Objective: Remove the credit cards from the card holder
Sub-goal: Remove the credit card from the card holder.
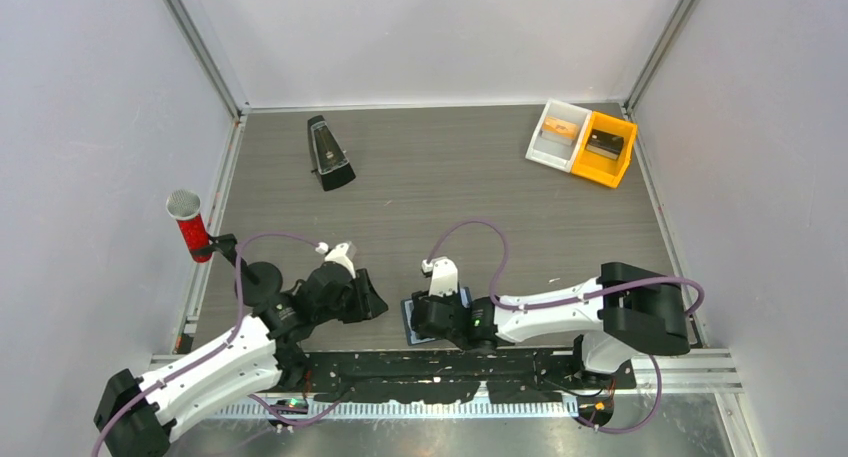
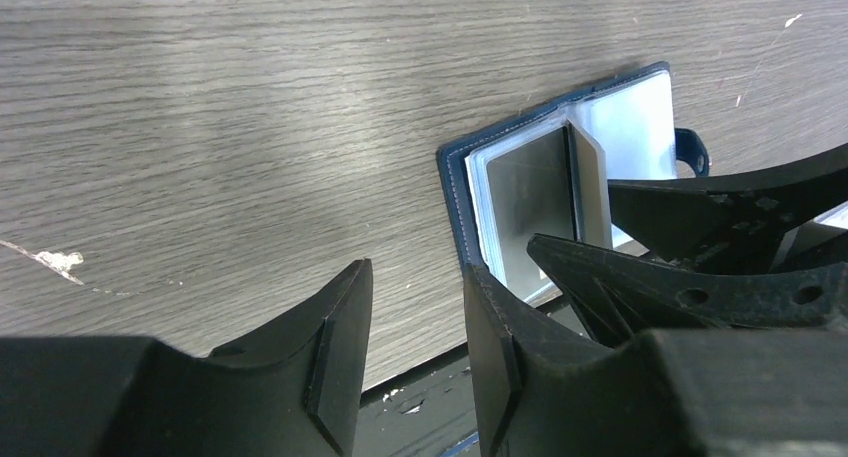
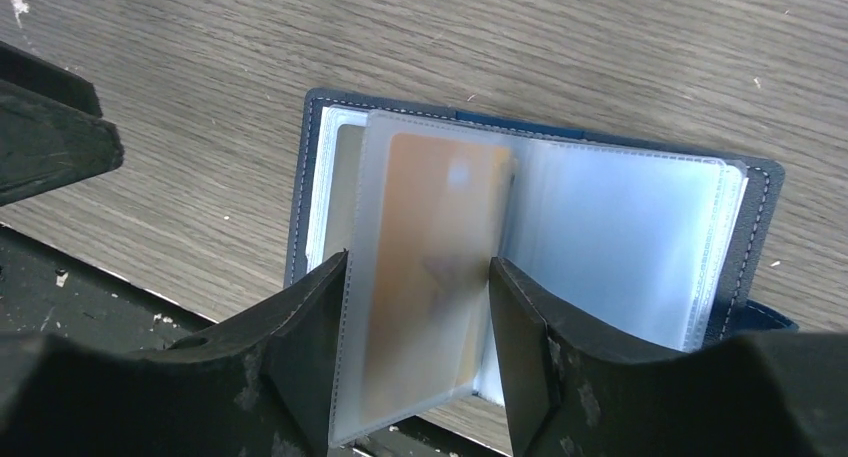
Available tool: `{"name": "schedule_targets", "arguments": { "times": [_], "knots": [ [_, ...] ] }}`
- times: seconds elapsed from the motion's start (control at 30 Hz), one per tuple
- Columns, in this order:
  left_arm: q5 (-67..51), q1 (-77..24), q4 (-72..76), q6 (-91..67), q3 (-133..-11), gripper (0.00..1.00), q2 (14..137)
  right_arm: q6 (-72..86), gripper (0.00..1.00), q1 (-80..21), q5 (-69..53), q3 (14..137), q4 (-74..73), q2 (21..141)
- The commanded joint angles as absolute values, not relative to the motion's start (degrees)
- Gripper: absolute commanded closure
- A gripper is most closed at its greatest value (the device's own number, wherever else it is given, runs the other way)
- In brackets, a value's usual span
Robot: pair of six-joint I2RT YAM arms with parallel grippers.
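Note:
The card holder (image 3: 310, 177) lies open on the table near its front edge, with clear sleeves fanned up. It also shows in the left wrist view (image 2: 455, 177) and, mostly hidden, in the top view (image 1: 410, 322). An orange-yellow credit card (image 3: 440, 227) sits inside a raised sleeve. A paler card (image 3: 347, 182) shows in a sleeve at the left. My right gripper (image 3: 415, 347) is open over the holder (image 1: 422, 317), with the raised sleeve between its jaws. My left gripper (image 2: 415, 347) is open and empty just left of the holder (image 1: 372, 302).
A black metronome (image 1: 328, 152) stands at the back left. A red microphone-like object (image 1: 188, 227) stands at the left edge. White and yellow bins (image 1: 618, 167) at the back right hold an orange block (image 1: 560, 129) and a black item. A black strip (image 2: 430, 407) runs along the table's front edge.

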State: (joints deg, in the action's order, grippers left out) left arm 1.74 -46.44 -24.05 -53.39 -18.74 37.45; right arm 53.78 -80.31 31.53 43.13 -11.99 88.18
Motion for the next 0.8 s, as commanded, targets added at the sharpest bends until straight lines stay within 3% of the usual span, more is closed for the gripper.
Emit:
{"name": "schedule_targets", "arguments": {
  "times": [0.0,0.37,0.77],
  "knots": [
    [0.27,-46.58,-21.44,-52.08,-20.90,0.59,39.76,53.55,0.43,-80.57,30.85,41.08,-6.11,85.18],
    [-8.06,-46.63,-11.35,-53.60,-22.44,0.64,50.78,53.21,0.51,-79.61,29.56,34.05,1.22,79.08],
    [-11.67,-47.55,-4.09,-54.10,-26.16,0.67,62.79,52.83,0.49,-78.85,31.26,29.24,1.62,72.17]
  ]
}}
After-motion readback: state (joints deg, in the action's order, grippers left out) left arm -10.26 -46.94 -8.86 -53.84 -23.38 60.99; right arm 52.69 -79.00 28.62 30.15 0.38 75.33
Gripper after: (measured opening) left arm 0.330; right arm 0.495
